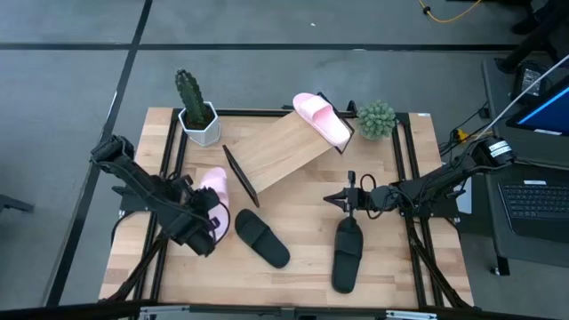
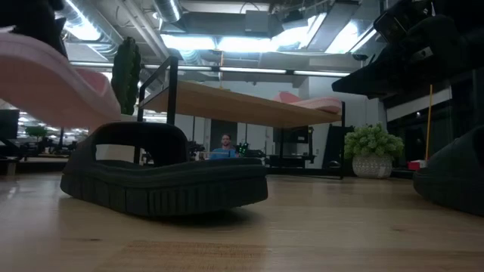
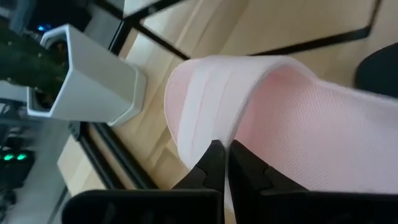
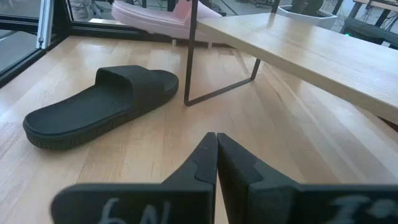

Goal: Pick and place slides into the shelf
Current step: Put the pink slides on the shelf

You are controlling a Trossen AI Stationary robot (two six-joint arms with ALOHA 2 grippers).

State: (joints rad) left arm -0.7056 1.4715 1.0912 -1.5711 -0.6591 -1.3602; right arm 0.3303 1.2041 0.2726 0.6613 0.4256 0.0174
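One pale pink slide (image 1: pixel 214 188) hangs over the table's left part with my left gripper (image 1: pixel 210 212) shut on it; the low view shows this slide (image 2: pixel 45 75) clear of the tabletop. A second pink slide (image 1: pixel 322 118) lies on the upper right end of the slanted wooden shelf (image 1: pixel 283 151). Two black slides lie sole-down on the table, one (image 1: pixel 262 238) near the middle and one (image 1: pixel 347 253) to its right. My right gripper (image 1: pixel 336 200) stands shut just beyond the right black slide's far end and holds nothing. My left gripper pinches a thin edge of the pink slide (image 3: pixel 219 134) between its two fingers, where the ribbed pale surface meets the textured pink one. The fingers come slanting down from the table's left side. The slide is lifted clear of the table.
A cactus in a white pot (image 1: pixel 197 114) stands at the far left corner, close to the shelf's lower end. A green plant in a pot (image 1: pixel 378 120) stands at the far right. The shelf's black wire frame (image 4: pixel 193 62) stands between the arms.
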